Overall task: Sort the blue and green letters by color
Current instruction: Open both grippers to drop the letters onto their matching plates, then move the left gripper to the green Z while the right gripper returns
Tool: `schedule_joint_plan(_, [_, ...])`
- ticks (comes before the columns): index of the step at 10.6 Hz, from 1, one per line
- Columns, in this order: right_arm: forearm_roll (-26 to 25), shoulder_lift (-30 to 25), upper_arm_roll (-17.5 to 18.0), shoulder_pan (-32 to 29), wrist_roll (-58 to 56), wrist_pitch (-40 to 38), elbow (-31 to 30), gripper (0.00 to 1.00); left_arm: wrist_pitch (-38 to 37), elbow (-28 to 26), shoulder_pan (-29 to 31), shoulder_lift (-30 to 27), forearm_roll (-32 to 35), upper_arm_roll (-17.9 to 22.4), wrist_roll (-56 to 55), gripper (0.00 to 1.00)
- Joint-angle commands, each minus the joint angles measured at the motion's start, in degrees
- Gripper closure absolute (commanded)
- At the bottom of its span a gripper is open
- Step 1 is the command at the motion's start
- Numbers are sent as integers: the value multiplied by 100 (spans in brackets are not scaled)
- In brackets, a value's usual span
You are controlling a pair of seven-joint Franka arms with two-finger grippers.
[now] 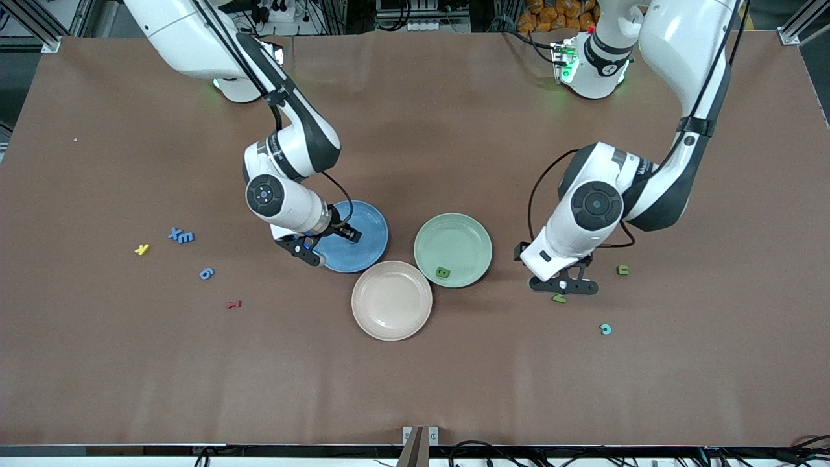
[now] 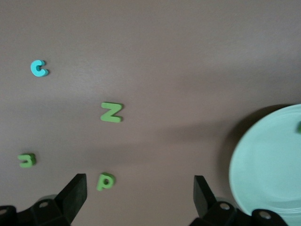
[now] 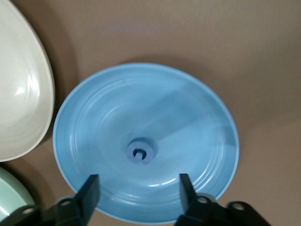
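My right claw [image 3: 136,193] hangs over the blue plate [image 3: 188,117], fingers spread, holding nothing; a blue letter [image 3: 140,151] lies in that plate. My left claw [image 2: 138,197] hovers wide open and empty over green letters [image 2: 111,112] on the desk [image 1: 415,389] beside the green plate [image 1: 454,241].

I count: pink plate [image 1: 391,300], yellow letter [image 1: 142,249], dark red letter [image 1: 234,304], teal C [image 1: 605,329], all on my brown table [image 1: 415,389].

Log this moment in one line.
right gripper open over blue plate, blue letter inside | left gripper open over green letters
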Motion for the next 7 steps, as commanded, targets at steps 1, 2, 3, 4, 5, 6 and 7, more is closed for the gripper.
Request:
schedule_joint_plan(1, [-166, -10, 35, -753, -1228, -260, 31, 0, 46, 2, 58, 341, 543, -23, 263, 0])
schedule_joint_plan(2, [-401, -79, 43, -1095, -1825, -366, -13, 0, 194, 2, 285, 430, 753, -23, 351, 0])
schedule_joint_plan(3, [-830, -184, 35, -1351, -2240, -471, -57, 0, 326, 2, 365, 509, 842, -32, 552, 0])
schedule_joint_plan(4, [-1313, -220, 43, -1667, -2470, -620, -66, 0, 432, 2, 401, 544, 843, -32, 614, 0])
schedule_joint_plan(5, [-1596, -238, 44, -1931, -2794, -665, -110, 0, 572, 2, 471, 632, 826, -32, 615, 0])
schedule_joint_plan(6, [-1651, -256, 44, -2220, -3328, -657, -145, 0, 704, -6, 489, 728, 808, -32, 624, 1])
schedule_joint_plan(7, [-1652, -221, 44, -2571, -3995, -622, -171, 0, 854, -41, 524, 816, 817, -32, 615, 11])
